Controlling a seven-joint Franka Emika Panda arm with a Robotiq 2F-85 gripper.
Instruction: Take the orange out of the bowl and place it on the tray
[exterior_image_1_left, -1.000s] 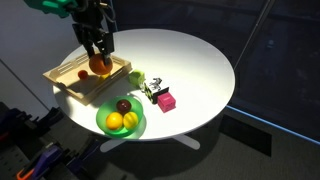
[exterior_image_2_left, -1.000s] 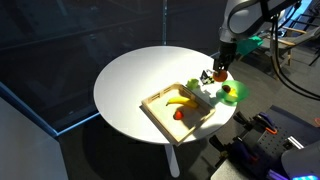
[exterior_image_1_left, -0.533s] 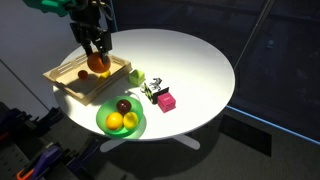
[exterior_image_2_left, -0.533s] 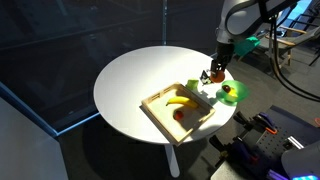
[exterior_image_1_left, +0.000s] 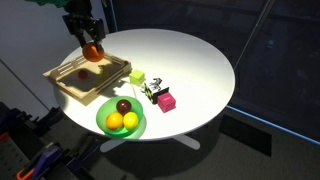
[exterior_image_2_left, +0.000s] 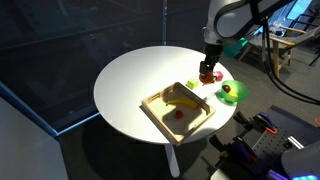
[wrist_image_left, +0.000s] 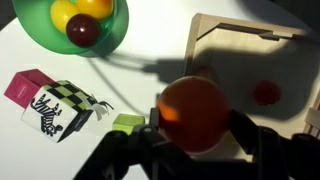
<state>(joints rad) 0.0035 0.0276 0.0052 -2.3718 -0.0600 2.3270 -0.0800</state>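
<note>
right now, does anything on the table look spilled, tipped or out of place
Nothing stands out. The bowl sits upright with its fruit inside, the tray lies flat, and the orange is held aloft in the gripper near the tray. No spill shows.

A round white table (exterior_image_1_left: 200, 55) is carrying a small cluster of blocks: a magenta cube (exterior_image_1_left: 166, 101) is sitting just beside a black-and-lime-green checkered block (exterior_image_1_left: 153, 92), with a pale green cube (exterior_image_1_left: 137, 77) lying near. A dark red-brown round fruit (exterior_image_1_left: 123, 106) is touching two yellow round fruits (exterior_image_1_left: 115, 122). Further off, a yellow banana (exterior_image_2_left: 183, 99) is lying near a small red fruit (exterior_image_2_left: 179, 113).
</note>
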